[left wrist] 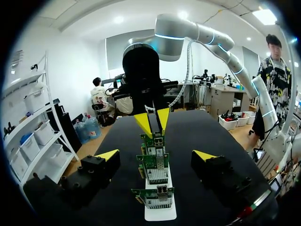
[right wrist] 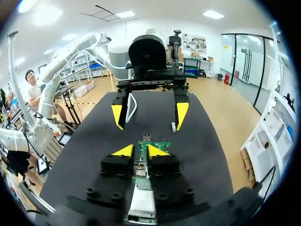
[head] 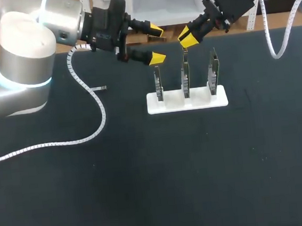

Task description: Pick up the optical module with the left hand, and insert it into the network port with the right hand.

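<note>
Head view: the left gripper (head: 156, 44) hangs level behind the three upright green circuit cards (head: 185, 75), its yellow tips wide apart. The right gripper (head: 186, 38) tilts down over the middle card. The cards stand in a white slotted plastic base (head: 222, 98).

A small silvery bar (head: 102, 88), seemingly the optical module, lies apart on the matte black table (head: 158, 187).

Left wrist view: the cards line up ahead of the left gripper (left wrist: 156, 154).

Right wrist view: the right gripper (right wrist: 139, 150) is over a card's top edge; I cannot tell whether it grips.

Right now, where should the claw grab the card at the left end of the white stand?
I'd take the card by its top edge, coming straight down, one finger on each flat face. It stands thin and upright, its foot held in the white stand.
</note>
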### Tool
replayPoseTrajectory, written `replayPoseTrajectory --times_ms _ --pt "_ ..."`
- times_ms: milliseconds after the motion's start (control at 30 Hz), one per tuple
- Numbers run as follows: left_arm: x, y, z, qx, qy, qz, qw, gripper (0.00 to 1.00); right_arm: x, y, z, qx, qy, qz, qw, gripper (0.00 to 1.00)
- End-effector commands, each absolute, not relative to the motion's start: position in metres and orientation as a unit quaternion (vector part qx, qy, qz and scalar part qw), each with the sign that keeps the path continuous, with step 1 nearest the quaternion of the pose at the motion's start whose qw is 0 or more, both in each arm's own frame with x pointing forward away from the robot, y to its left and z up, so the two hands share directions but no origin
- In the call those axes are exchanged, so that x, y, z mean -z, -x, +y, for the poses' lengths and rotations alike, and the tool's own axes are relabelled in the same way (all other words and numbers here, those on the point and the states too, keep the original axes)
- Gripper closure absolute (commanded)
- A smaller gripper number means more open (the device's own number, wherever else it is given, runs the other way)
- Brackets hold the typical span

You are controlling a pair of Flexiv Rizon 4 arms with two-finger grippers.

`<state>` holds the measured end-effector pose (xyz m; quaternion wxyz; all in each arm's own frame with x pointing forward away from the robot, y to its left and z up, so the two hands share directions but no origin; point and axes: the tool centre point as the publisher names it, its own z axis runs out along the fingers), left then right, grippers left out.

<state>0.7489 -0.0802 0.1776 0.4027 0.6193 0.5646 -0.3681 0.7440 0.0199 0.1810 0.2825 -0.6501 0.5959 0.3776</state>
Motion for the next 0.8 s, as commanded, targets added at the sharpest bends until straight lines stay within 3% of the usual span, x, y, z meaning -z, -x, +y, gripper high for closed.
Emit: replayPoseTrajectory --times_ms 33,800 --pt "-0.178 -0.749 -0.081 0.367 -0.620 0.567 0.401 0.00 -0.181 -0.744 0.020 -0.378 0.650 0.596 0.283 1.00" --pt "-0.178 -0.749 -0.081 0.367 -0.620 0.567 0.401 0.00 -0.159 -0.741 0.018 -0.384 0.642 0.610 0.263 1.00"
